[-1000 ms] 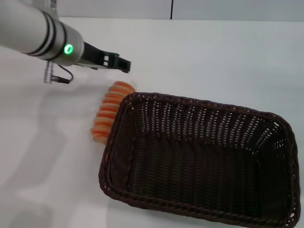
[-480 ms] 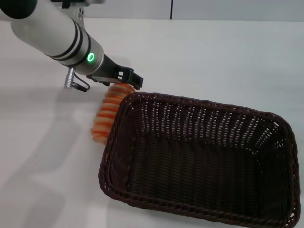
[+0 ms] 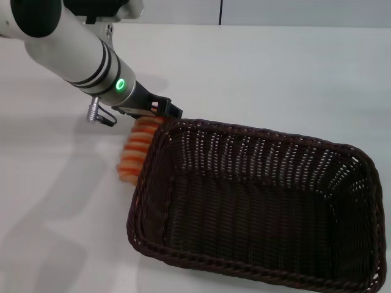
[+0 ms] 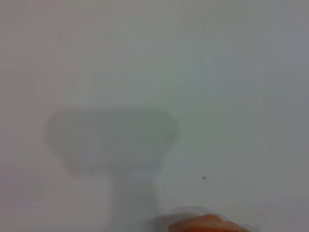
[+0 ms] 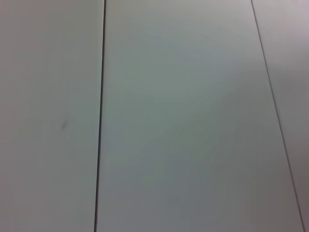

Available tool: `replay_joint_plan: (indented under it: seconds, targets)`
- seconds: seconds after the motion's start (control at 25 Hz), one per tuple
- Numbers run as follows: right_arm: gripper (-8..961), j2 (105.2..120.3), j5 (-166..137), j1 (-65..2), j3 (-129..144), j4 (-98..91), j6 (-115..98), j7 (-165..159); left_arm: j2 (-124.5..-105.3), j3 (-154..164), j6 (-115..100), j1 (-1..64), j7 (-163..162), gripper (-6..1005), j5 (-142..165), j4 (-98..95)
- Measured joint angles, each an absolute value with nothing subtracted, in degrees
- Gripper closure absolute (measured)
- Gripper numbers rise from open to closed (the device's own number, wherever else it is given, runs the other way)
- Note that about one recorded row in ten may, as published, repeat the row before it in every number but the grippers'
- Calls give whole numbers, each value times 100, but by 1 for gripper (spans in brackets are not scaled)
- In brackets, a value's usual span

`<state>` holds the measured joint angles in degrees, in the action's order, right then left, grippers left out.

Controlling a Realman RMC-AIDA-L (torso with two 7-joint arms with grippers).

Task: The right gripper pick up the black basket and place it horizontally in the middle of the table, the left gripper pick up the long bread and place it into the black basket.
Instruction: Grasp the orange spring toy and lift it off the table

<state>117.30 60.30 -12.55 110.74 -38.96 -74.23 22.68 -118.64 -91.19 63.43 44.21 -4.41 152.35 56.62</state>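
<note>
The left pincer (image 3: 164,111) hovered over the far end of the long bread (image 3: 135,151) — its spread could not be told. The bread's long axis ran near-to-far on the tabletop (image 3: 256,73), touching the black basket's (image 3: 256,207) left rim.

left arm (image 3: 67,46): white-grey, black bands, green ring light | left gripper (image 3: 160,110): black

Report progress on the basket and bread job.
Not done yet: the black basket sits on the table, empty. Now: the left gripper is at the far end of the long bread, which lies on the table against the basket's left rim. Left: grasp the bread and put it in. The right gripper is out of view.
</note>
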Motion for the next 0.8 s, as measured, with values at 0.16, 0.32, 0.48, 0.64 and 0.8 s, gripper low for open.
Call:
replay_joint_plan:
  seconds: [0.16,0.32,0.48,0.64,0.8]
  targets:
    - [569,11726,5962,-1279,11074,-3909,-7412,2267,-11865,-9088,6334,4465,-416,161,15191,5588]
    - [569,11725,5952,-1289,11074,-3919,-7412,2267,-11865,-9051,6334,4491,-406,164,15177,5546]
    - [571,11724,5945,-1291,11074,-3960,-7424,2267,-11852,-8990,6323,4506,-358,221,15217,5486]
    - [571,11724,5918,-1267,11072,-3997,-7426,2267,-11851,-8910,6300,4506,-345,295,15230,5485]
    - [570,11736,5887,-1248,11031,-4009,-7427,2267,-11843,-8882,6273,4473,-281,369,15230,5525]
